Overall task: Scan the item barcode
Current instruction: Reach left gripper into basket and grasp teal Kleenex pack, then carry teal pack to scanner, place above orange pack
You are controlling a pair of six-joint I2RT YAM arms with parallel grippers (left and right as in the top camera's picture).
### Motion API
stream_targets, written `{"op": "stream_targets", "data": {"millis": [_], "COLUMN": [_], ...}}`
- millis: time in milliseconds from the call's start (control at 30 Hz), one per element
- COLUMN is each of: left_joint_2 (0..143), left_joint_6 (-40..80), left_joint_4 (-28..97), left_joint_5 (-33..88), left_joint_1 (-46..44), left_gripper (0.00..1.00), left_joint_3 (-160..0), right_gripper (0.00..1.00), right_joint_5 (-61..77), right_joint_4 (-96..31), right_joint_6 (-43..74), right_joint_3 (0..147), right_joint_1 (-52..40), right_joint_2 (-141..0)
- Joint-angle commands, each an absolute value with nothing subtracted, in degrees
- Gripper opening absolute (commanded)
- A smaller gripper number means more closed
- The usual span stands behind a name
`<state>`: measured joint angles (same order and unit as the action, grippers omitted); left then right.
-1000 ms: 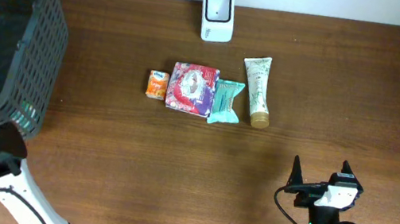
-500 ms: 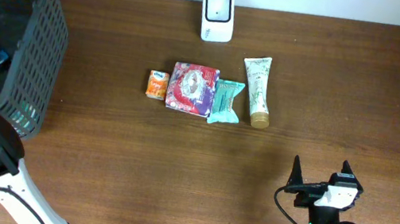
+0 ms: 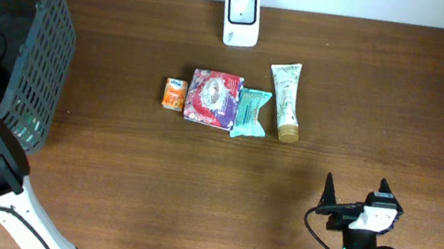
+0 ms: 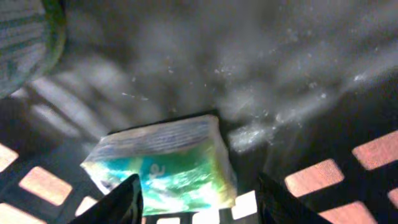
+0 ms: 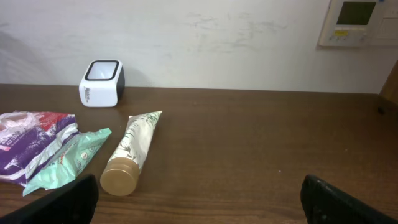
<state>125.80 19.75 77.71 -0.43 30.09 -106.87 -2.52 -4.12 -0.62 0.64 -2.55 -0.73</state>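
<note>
Basket (image 3: 38,42): mesh walls blocking overhead view inside.
Left gripper (image 4: 199,186): straddling blurred packet (image 4: 168,158), jaws standing apart.
Right gripper (image 3: 356,186): gaping wide, empty.

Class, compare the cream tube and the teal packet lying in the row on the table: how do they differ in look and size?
The cream tube is longer than the teal packet. The tube is rounded, with a gold cap at one end; the packet is flat with crimped ends. Both lie side by side on the wooden table.
</note>
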Motion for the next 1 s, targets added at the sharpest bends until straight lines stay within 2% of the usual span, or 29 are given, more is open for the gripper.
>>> {"op": "stream_targets", "data": {"millis": [0, 167, 233, 267, 300, 433, 533, 633, 867, 967], "left_joint_2": [125.4, 125.4, 125.4, 125.4, 125.4, 125.3, 125.3, 125.3, 125.3, 125.0], "left_joint_6": [22.7, 25.1, 25.3, 25.3, 25.3, 25.3, 25.3, 25.3, 25.8, 31.5], "left_joint_4": [75.6, 71.7, 70.2, 69.6, 69.4, 69.1, 70.2, 74.3, 86.1, 89.1], "left_joint_5": [0.2, -1.5, -1.5, -1.5, -1.5, -1.5, -1.3, -1.3, -1.3, 3.1], "left_joint_1": [27.8, 26.3, 26.3, 26.3, 26.3, 26.3, 26.5, 26.8, 28.3, 28.0], "left_gripper": [0.57, 0.56, 0.51, 0.46, 0.32, 0.00, 0.00, 0.00, 0.00, 0.00], "left_joint_3": [-103.9, -99.9, -98.2, -97.3, -96.8, -97.1, -100.7, -110.7, -153.5, -170.1], "right_gripper": [0.99, 0.99, 0.99, 0.99, 0.99, 0.99, 0.99, 0.99, 0.99, 0.99], "right_joint_5": [-2.8, -2.8, -2.8, -2.8, -2.8, -2.8, -2.8, -2.8, -2.8, -2.8], "right_joint_4": [-4.5, -4.5, -4.5, -4.5, -4.5, -4.5, -4.5, -4.5, -4.5, -4.5], "right_joint_6": [-0.6, -0.6, -0.6, -0.6, -0.6, -0.6, -0.6, -0.6, -0.6, -0.6], "right_joint_3": [0.3, 0.3, 0.3, 0.3, 0.3, 0.3, 0.3, 0.3, 0.3, 0.3], "right_joint_1": [-2.2, -2.2, -2.2, -2.2, -2.2, -2.2, -2.2, -2.2, -2.2, -2.2], "right_joint_2": [-0.4, -0.4, -0.4, -0.4, -0.4, -0.4, -0.4, -0.4, -0.4, -0.4]}}
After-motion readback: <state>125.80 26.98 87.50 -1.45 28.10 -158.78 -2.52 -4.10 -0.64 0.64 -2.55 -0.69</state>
